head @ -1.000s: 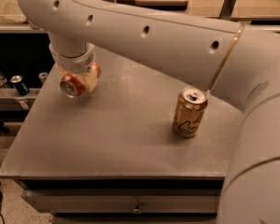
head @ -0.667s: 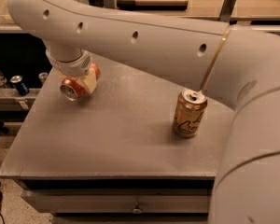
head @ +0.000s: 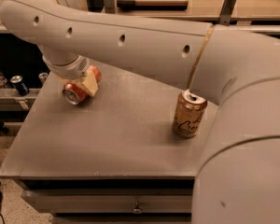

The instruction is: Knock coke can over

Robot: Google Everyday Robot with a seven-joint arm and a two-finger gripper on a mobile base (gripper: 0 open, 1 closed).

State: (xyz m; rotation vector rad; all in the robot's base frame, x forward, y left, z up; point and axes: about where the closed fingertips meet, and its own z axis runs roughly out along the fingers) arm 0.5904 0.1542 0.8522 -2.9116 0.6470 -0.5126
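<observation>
Coke can (head: 73, 93) down at the table's (head: 107, 143) far-left corner.
It lies on its side, apparently touching the gripper (head: 86, 83) just above; clamped or apart, cannot tell. Knock-over looks done; only withdrawal left. Gold can (head: 189, 115) stands well apart.

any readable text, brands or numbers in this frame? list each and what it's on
No text can be quoted; nothing reads clearly.
Gold can: dark cursive script, too blurred to read.
Coke can, lying on its side at the pincer, far left on the table: no lettering legible.
Small dark cans beyond the table's left edge: too small to read.
No signs or numbers elsewhere.
</observation>
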